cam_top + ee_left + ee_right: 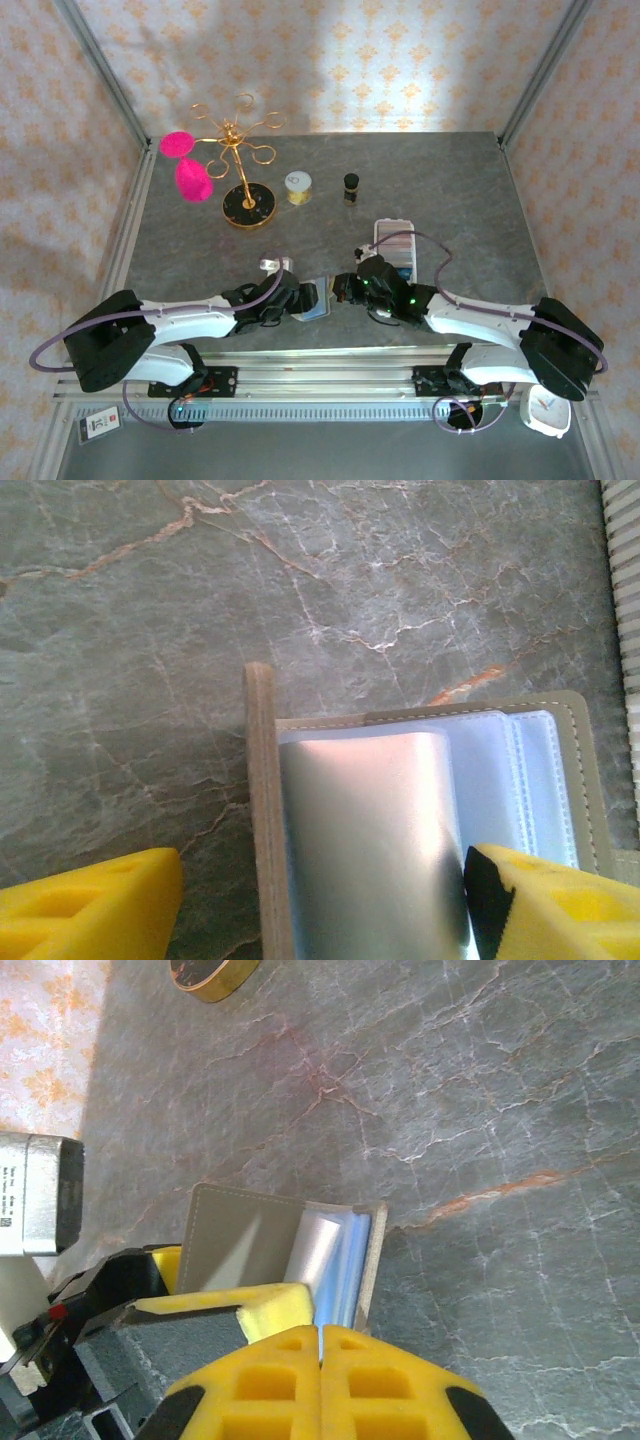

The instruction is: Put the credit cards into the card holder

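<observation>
**Inspector:** Top view first. Where is the work?

**Operator:** My left gripper (303,298) and right gripper (346,289) meet over the card holder (320,311), which lies open at the near edge of the table (450,180), between the two. The white tray (394,243) sits just behind my right wrist. Its contents are too small to tell.

**Inspector:** Left wrist?

**Operator:** My jaws stand wide, straddling the holder. One finger (95,905) is clear of its tan edge. The other finger (560,905) sits at the clear sleeves. I judge this is to pin the cover flat so that a pocket gapes.

**Inspector:** Right wrist?

**Operator:** My pads (365,1385) are pressed together at the sleeves' open edge. A thin pale sliver shows between them. Whether it is a card or a sleeve, I cannot tell. I judge that insertion is under way and not complete.

**Inspector:** Surface and room?

**Operator:** Grey veined stone, hard and smooth, so the holder may skate if it is not pinned. Floral wallpaper lines the walls. A gold stand (240,170) with pink puffs (186,165), a small jar with a white lid and a small dark bottle (350,187) stand well apart at the back.
</observation>
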Controlling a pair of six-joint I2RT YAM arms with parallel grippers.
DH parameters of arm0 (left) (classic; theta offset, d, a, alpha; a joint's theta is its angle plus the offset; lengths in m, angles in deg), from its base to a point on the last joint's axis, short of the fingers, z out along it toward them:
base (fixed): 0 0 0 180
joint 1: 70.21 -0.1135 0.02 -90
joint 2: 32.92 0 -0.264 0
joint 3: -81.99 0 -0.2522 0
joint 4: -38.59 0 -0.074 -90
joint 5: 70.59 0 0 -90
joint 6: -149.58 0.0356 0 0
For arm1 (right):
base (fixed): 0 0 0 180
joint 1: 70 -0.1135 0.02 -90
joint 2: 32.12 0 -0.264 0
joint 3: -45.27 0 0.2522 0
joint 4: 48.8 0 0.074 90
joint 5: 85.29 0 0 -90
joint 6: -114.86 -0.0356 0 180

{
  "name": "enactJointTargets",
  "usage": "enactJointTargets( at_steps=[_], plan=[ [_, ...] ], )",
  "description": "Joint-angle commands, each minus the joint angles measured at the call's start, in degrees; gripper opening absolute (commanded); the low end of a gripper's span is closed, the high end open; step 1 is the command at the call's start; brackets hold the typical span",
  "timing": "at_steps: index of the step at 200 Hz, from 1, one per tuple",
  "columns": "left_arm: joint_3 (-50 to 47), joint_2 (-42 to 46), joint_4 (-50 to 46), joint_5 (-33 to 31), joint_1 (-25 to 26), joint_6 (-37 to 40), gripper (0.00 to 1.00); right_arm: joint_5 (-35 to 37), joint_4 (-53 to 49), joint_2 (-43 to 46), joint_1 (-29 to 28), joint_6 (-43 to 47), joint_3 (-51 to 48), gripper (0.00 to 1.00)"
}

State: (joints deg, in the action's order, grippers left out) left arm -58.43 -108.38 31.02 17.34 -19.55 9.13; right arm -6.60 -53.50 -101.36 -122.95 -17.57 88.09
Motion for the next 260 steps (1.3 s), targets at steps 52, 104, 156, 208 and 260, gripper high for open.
enactJointTargets(
  at_steps=[52, 104, 156, 208, 260],
  plan=[
    [-1.43, 2.57, -6.88, -8.44, 0.38, -0.2, 0.71, 4.89, -2.15, 0.88, -0.19, -1.52, -1.24, 0.0],
    [-2.51, 3.72, -9.24, -11.02, 0.4, -1.05, 0.71, 6.28, -3.07, 0.45, -0.22, -1.86, -1.46, 0.0],
    [-2.26, 4.01, -13.25, -14.92, 0.25, -3.46, 0.77, 7.55, -4.23, -1.16, -0.22, -1.77, -0.93, 0.0],
    [-2.01, 6.7, -18.71, -20.23, -0.04, -8.53, 0.77, 7.54, -4.11, -1.89, -0.2, -2.02, -0.67, 0.0],
    [-1.6, 20.47, -24.38, -23.25, -1.86, -12.68, 0.72, 7.72, -3.74, -1.96, -0.23, -1.87, 0.11, 0.0]
  ],
)
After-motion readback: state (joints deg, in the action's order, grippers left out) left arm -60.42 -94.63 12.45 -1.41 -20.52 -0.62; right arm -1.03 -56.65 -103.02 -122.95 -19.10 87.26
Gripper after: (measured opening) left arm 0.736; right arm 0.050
